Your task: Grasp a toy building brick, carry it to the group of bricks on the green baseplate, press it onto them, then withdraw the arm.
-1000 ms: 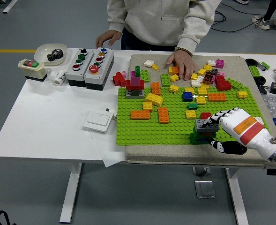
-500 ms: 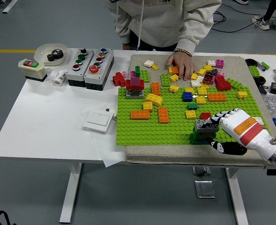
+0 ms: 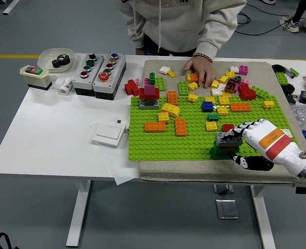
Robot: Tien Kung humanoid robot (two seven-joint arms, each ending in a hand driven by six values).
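Here the right hand (image 3: 256,141) reaches in from the lower right corner, its fingers (image 3: 244,127) curled around a grey brick (image 3: 229,138) that sits on top of a small stack of bricks (image 3: 224,150) at the near edge of the green baseplate (image 3: 153,142). The grey brick lies directly to the left of the palm, its long axis running roughly left to right across the picture, and it seems to be touching the dark and green bricks beneath it. Whether it is fully seated on their studs cannot be told from this view. The coming move, by my judgement, turns on that vertical relation: the brick is straight above the stack, so pressure should go downward before the fingers let go and the arm draws back to the right. The left hand is out of view. At the far side of the tabletop (image 3: 49,129) a person's hand (image 3: 201,69) rests among loose bricks (image 3: 229,85).
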